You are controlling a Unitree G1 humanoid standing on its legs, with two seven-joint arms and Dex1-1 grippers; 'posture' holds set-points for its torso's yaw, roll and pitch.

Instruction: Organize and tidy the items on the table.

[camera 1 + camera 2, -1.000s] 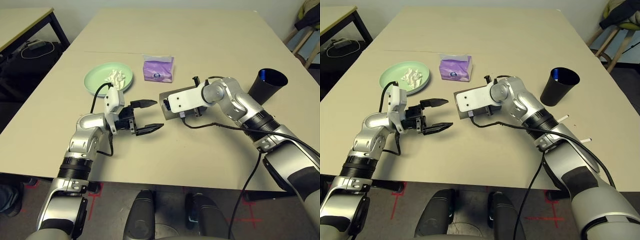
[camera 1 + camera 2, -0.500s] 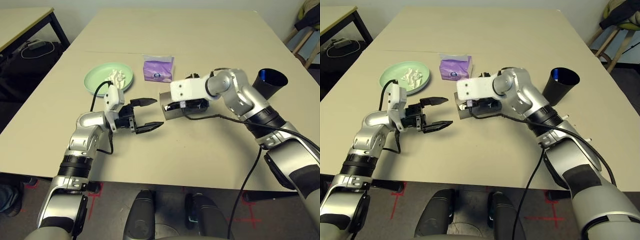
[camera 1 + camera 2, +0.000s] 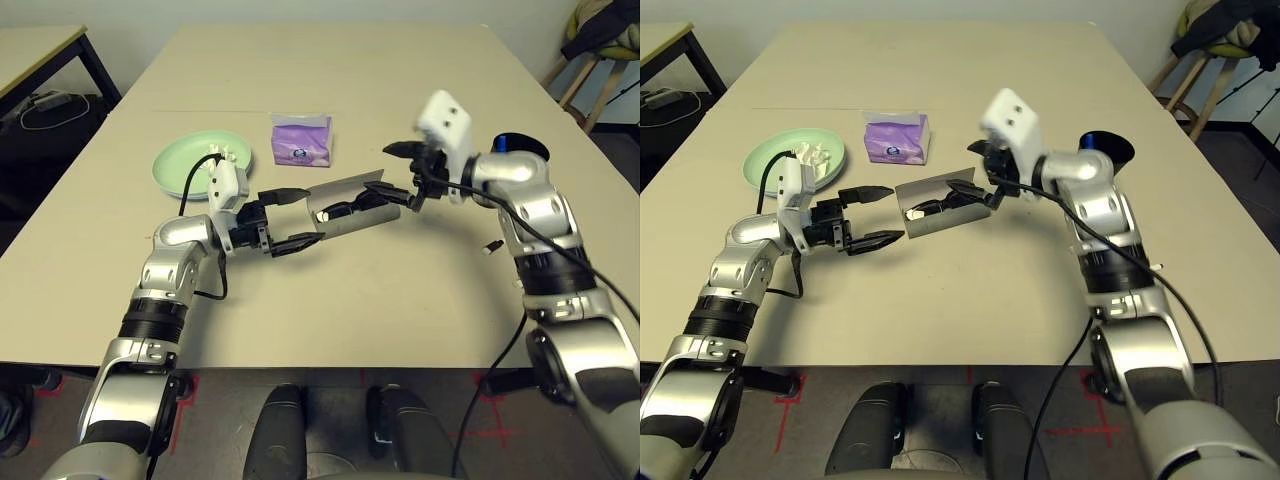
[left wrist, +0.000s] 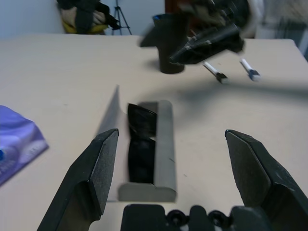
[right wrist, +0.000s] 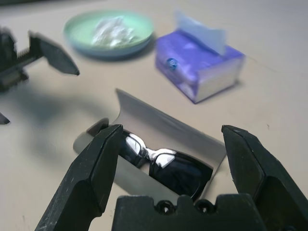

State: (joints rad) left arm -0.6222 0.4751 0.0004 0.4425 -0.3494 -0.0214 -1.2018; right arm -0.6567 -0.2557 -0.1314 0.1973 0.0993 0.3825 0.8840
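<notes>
Both grippers, left (image 3: 296, 217) and right (image 3: 402, 172), gape wide and empty beside the case (image 3: 345, 207); fold its flap squarely over the sunglasses (image 5: 163, 161).

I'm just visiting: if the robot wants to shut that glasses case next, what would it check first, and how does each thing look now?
1. Sunglasses lying inside the glasses case: ok.
2. Case lid closed: not ok, it stands open.
3. Left gripper open and empty: ok.
4. Right gripper open and empty: ok.
5. Tissue pack and green plate apart from the case: ok.
6. Sunglasses sitting low enough for the lid to shut: cannot tell.
</notes>
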